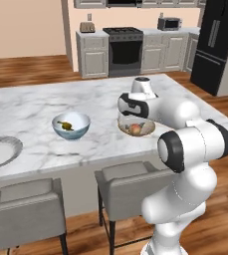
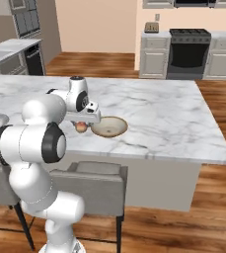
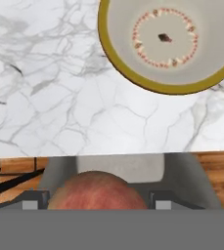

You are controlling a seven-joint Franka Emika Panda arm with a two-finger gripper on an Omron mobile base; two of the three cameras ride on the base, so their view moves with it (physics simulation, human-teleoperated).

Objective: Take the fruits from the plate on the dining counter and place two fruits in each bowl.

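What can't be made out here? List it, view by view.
- Grey-silver round plate, left base view: cut off by the left edge; the fruit left on it barely shows.
- Pinkish-red peach, hand view: lower part hidden behind the gripper.
- Tan shallow bowl, left base view: partly hidden by the arm.

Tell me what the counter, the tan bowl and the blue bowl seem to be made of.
Counter: looks like polished marble, white with grey veins. Tan bowl: probably glazed ceramic, with a smooth beige inside, an olive rim and a painted ring of dots. Blue bowl: perhaps glazed ceramic too, pale blue outside, white inside; the render leaves it open.
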